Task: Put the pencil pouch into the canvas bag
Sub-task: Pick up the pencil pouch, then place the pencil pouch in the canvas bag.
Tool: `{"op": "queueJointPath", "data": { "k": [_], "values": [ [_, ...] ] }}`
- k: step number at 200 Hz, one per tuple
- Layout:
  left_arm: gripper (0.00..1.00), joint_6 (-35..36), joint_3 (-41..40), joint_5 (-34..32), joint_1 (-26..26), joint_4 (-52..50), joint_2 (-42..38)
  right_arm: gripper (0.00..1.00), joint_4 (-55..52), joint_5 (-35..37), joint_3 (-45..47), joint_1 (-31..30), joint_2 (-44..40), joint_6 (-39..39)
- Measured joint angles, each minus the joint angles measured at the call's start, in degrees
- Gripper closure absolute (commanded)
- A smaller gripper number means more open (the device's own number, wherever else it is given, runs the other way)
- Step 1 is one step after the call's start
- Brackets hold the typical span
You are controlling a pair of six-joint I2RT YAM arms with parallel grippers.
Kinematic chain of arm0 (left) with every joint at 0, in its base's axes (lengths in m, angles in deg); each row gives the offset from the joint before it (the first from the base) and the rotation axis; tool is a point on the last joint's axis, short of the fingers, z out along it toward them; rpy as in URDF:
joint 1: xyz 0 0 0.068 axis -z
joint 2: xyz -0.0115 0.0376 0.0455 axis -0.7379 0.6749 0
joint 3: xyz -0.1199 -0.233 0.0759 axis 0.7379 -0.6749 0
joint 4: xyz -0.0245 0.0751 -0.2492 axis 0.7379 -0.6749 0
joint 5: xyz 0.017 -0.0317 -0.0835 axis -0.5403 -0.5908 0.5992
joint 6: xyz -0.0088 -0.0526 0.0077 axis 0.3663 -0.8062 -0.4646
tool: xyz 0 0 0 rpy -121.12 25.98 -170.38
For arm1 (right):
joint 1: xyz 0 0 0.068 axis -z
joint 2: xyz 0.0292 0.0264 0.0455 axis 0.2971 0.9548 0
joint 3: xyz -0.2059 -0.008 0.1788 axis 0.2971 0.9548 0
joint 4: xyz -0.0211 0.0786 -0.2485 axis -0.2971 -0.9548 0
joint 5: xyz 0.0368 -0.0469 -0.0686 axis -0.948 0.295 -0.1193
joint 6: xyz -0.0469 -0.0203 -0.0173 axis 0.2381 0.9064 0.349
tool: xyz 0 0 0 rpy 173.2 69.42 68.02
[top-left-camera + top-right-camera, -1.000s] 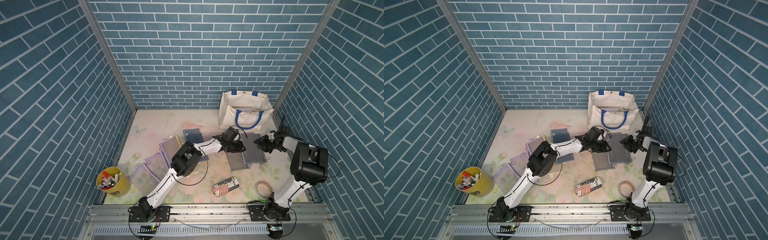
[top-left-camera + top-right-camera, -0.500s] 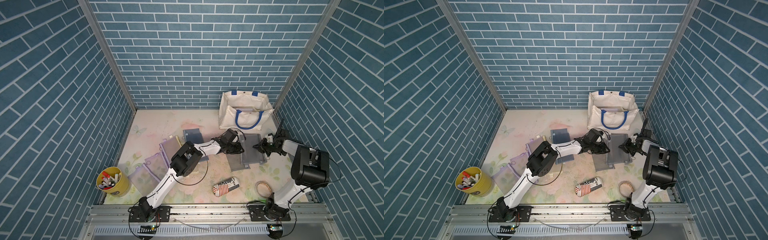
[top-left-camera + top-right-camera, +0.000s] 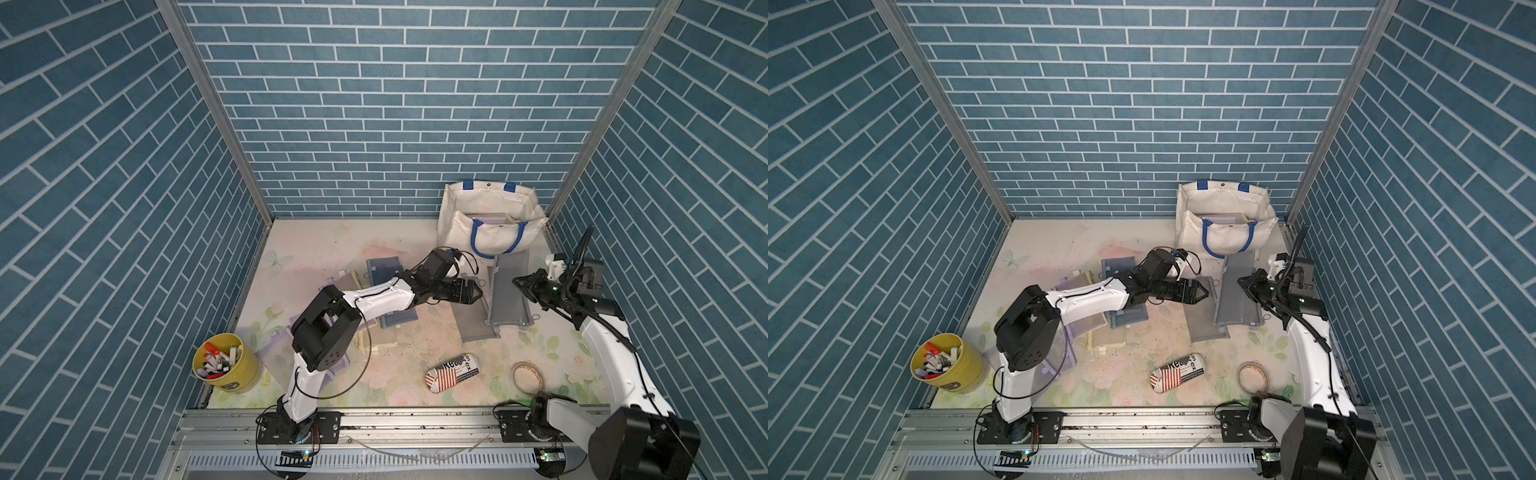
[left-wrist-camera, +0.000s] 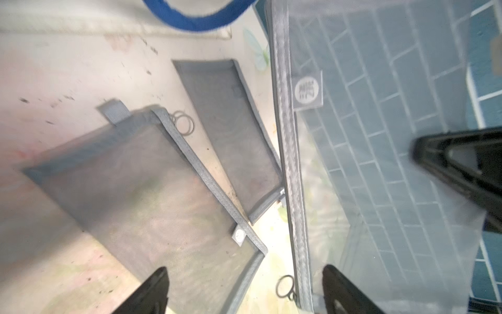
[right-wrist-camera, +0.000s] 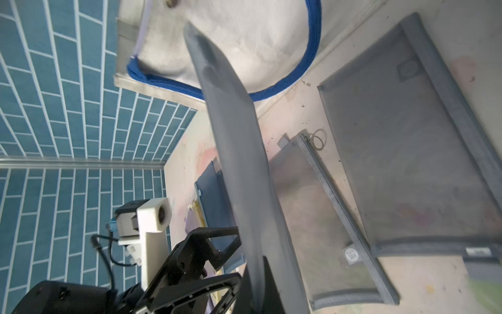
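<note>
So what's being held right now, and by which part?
The right gripper pinches the raised grey mesh pouch by its long edge opposite the zipper; left gripper is open, empty.

Both top views – high above the near rail [image 3: 415,419], tilted down and forward; whole counter [image 3: 324,249] in frame, both arm bases at the near edge, brick walls [image 3: 395,104] behind and to the sides. Far off; framing nearly identical, canvas bag [image 3: 490,208] shifted slightly sideways between them

Left wrist view – close behind left gripper [image 4: 244,285], low over counter, facing the bag's blue handle [image 4: 195,16]

Right wrist view – close behind right gripper [image 5: 258,293], facing bag and back corner; left arm's wrist camera [image 5: 154,214] in frame

Shared by both wrist views: pencil pouch [image 4: 380,136] on edge, flat mesh pouches [image 4: 135,190], blue handle
</note>
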Motion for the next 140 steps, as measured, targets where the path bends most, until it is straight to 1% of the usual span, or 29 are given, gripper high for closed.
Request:
{"op": "queueJointPath", "data": {
  "k": [29,53,79,96,118,140],
  "values": [
    [0.01,4.0,-1.3,-2.8,-0.1,-2.9,-5.4,1.0,-5.8,10.8,-7.1,-3.4,-3.8,-8.7],
    [0.01,5.5,-4.4,-4.7,-0.3,-4.1,-8.9,1.0,-6.5,17.4,-15.3,-5.6,-1.0,-14.6],
    [0.01,5.9,-9.5,-7.0,-1.4,-4.9,-12.7,1.0,-5.2,24.6,-26.6,-9.6,8.2,-18.6],
    [0.01,6.1,-12.3,-8.2,-2.3,-5.1,-14.8,1.0,-2.6,28.4,-31.2,-11.4,14.2,-21.1],
    [0.01,6.9,-14.8,-9.3,-3.1,-5.3,-17.4,1.0,1.2,32.0,-36.8,-13.0,22.4,-23.8],
    [0.01,7.4,-16.9,-10.4,-3.5,-5.2,-20.0,1.0,4.9,34.8,-44.5,-13.8,31.6,-26.1]
  ]
}}
